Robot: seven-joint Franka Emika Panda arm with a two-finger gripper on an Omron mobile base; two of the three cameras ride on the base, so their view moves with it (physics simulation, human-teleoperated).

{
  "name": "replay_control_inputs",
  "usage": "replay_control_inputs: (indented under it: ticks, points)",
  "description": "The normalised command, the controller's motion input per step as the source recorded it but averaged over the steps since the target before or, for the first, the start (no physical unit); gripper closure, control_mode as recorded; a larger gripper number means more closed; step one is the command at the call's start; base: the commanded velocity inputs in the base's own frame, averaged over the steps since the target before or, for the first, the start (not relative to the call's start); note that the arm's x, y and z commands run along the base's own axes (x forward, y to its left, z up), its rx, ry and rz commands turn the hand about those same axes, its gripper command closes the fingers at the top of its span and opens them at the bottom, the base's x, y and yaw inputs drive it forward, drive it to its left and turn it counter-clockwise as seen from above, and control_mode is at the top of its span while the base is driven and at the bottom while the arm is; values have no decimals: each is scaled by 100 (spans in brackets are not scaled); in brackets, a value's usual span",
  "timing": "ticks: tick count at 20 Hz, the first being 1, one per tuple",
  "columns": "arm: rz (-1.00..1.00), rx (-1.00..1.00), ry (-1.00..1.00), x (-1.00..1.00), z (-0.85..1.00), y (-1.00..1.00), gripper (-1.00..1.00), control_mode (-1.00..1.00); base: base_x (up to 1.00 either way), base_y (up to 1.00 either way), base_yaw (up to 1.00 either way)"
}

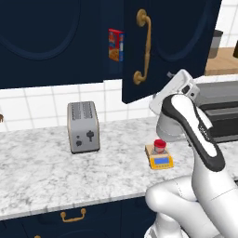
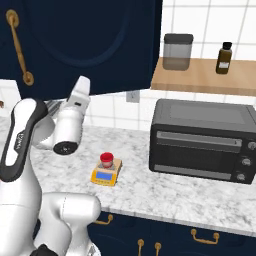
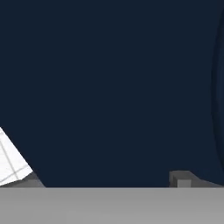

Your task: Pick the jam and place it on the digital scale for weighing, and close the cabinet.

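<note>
toaster (image 1: 83,126) on counter (image 1: 37,167); oven (image 2: 202,141) under shelf (image 2: 205,76).

marble counter (image 1: 42,172), brushed-metal toaster (image 1: 83,126), brass handle (image 1: 143,46)

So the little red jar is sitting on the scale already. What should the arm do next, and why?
Probably push the open cabinet door shut. The jam already stands on the digital scale, free of the arm, so only the cabinet is left. Its door hangs swung out over the counter with the cereal box visible inside, and the hand view shows navy panel close ahead.
</note>
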Motion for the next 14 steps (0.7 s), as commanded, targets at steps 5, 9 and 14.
replay_control_inputs:
  ticks: [5, 9, 14]
  points:
    - [28, 0, 13, 65, 5, 0, -100, -100, 0, 0, 0]
    - [22, -2, 26, 52, 32, 0, -100, -100, 0, 0, 0]
    - [16, -3, 20, 56, 19, 0, -100, -100, 0, 0, 0]
